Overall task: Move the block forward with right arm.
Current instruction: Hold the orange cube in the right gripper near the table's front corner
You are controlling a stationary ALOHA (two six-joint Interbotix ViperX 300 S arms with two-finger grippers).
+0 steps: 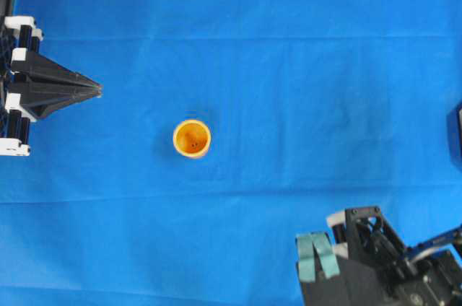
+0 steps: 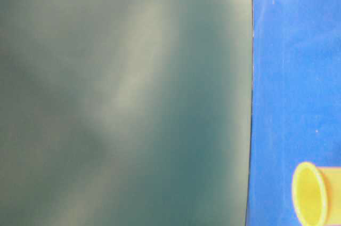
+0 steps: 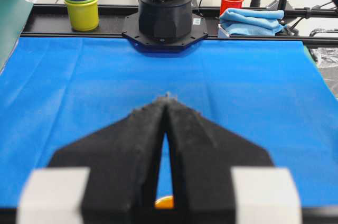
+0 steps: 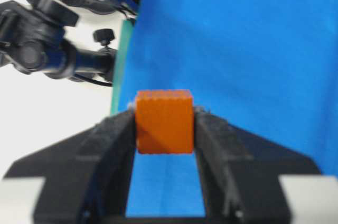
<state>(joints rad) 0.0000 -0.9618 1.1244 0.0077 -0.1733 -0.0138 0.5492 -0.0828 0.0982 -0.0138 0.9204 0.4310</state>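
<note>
Right wrist view fills its lower half with the right gripper (image 4: 165, 123), whose two black fingers are clamped on the side faces of the block (image 4: 164, 121); the small orange cube sits between the tips, lifted clear of the blue cloth (image 4: 253, 49) so it can be carried rather than pushed. Gripping it on opposite flat faces, near the fingertips, keeps it square and leaves its underside free for setting down. In the overhead view that arm sits at the lower right of the frame, its black fingers (image 1: 317, 255) pointing mostly down at the table; the block itself cannot be made out there. An orange cup (image 1: 192, 138) stands upright near the middle of the cloth, well apart from both arms and seemingly not part of this job. At the left edge of the overhead frame the left gripper (image 1: 96, 90) is parked with its jaws pressed together on nothing, out of the way. The carry looks under way, with the placement yet to be made.
</note>
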